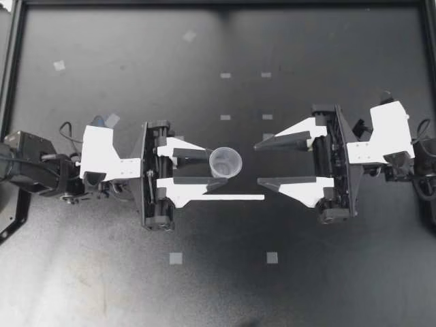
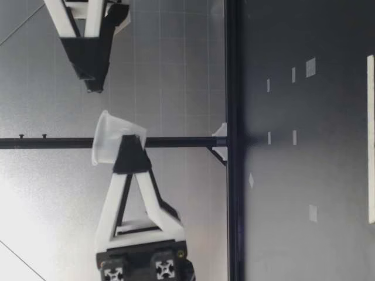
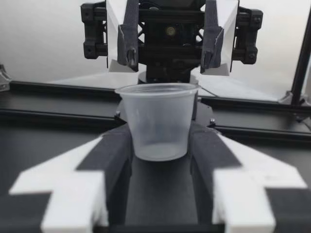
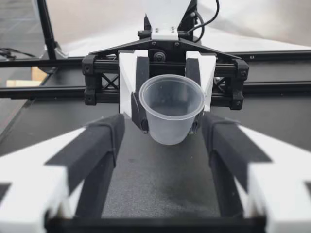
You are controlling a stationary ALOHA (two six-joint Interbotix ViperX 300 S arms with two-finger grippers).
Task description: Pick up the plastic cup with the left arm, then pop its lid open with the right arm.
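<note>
The left gripper (image 1: 216, 167) has its fingers closed on the sides of a small clear plastic cup (image 1: 225, 162). It holds the cup mouth up, slightly tilted, raised well off the dark surface (image 1: 204, 286). The right gripper (image 1: 259, 164) faces it at the same height, near the cup but not touching, fingers spread wide.

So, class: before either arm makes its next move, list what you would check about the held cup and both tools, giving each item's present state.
1. Left tool shut on the small clear plastic cup: ok.
2. Cup mouth upward: ok, though slightly tilted.
3. Cup clear of the black table: ok, the low view shows air beneath it.
4. Right tool open: ok.
5. Right tool apart from the cup: ok, a gap shows.
</note>
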